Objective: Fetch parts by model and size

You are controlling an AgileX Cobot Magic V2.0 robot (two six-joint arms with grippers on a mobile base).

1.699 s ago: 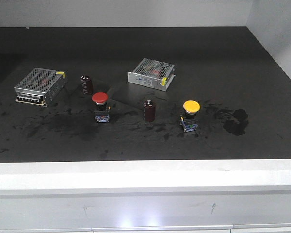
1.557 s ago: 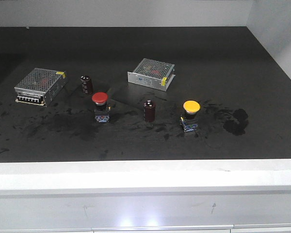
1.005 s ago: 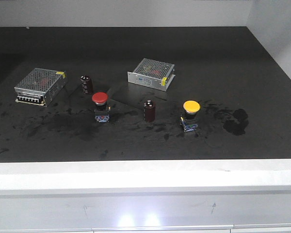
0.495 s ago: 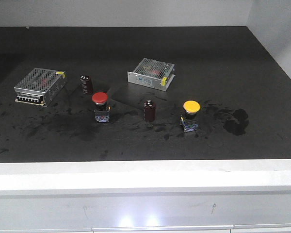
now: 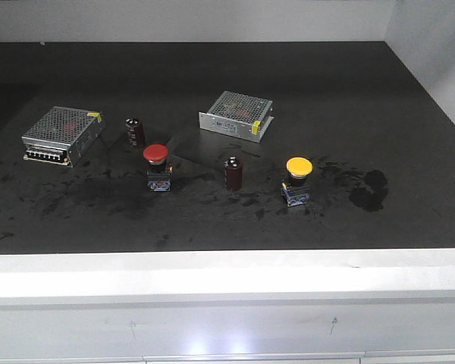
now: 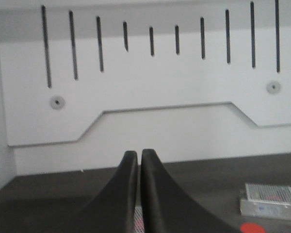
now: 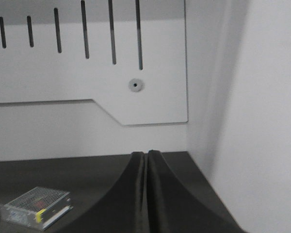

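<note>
Your left gripper (image 6: 139,153) has its jaws pressed together with nothing between them. Your right gripper (image 7: 146,154) is the same, jaws closed against each other and empty.

On the dark bench (image 5: 326,91), the row closest to the front edge holds both parts. The red-capped switch (image 5: 156,168) stands upright left of centre, and the yellow-capped switch (image 5: 298,180) stands upright right of centre. A maroon capacitor (image 5: 233,173) stands between them, touching neither. A dark smudge (image 5: 368,189) marks the bench toward the right edge, beside the yellow one.

Farther back, a second capacitor (image 5: 135,131) stands behind the red-capped switch. A silver perforated box (image 5: 63,134) lies near the left edge. Another silver box (image 5: 237,115) sits at about mid-depth, near the centre. Each box carries a small yellow label, but you cannot read the print on either, nor the markings on the capacitors.
</note>
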